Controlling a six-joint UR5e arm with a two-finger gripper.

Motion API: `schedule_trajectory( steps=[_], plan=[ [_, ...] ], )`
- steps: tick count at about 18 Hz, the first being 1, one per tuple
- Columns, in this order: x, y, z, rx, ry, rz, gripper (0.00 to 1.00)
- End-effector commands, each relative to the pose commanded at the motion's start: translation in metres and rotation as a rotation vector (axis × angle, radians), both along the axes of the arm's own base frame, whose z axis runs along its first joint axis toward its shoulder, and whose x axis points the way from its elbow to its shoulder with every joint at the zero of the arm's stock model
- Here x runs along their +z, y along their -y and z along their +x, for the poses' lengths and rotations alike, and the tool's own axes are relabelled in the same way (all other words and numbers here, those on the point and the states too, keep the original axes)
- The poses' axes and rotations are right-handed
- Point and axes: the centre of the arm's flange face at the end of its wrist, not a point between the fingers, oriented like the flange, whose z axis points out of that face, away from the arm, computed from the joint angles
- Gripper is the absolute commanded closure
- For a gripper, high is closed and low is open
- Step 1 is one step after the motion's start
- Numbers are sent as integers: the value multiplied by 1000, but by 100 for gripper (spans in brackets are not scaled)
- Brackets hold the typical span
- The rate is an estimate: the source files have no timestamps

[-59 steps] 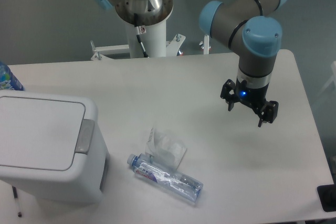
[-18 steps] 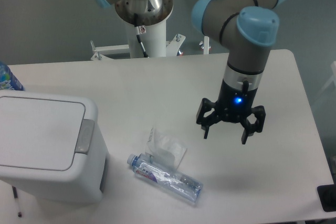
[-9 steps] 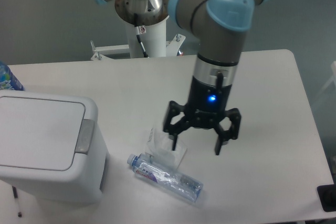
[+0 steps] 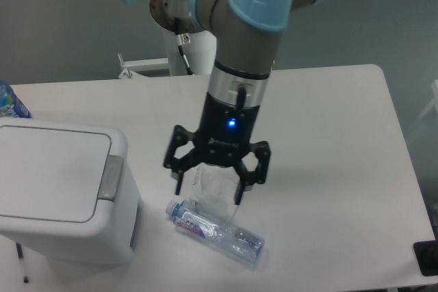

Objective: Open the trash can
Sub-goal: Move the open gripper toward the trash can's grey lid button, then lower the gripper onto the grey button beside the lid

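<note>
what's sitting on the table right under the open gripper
Below the open gripper lies a crumpled clear plastic wrapper, partly hidden by the fingers. Just in front lies a clear plastic bottle on its side. The trash can stands apart to the left, lid shut.

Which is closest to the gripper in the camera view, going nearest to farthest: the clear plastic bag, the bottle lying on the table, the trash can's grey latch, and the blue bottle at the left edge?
From the gripper:
1. Clear plastic bag, directly under it.
2. Lying bottle, just in front.
3. Grey latch on the trash can, to the left.
4. Blue bottle, far left edge.
</note>
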Motion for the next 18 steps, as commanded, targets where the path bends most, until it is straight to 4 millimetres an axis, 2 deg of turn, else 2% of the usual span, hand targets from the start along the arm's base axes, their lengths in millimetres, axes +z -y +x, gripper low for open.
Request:
schedule_trajectory(
  steps=[9,12,18],
  plan=[
    [4,-13,38,-31,18,1,0],
    [-9,-11,41,-32,32,-20,0],
    [-11,-10,43,-31,34,-24,0]
  ],
)
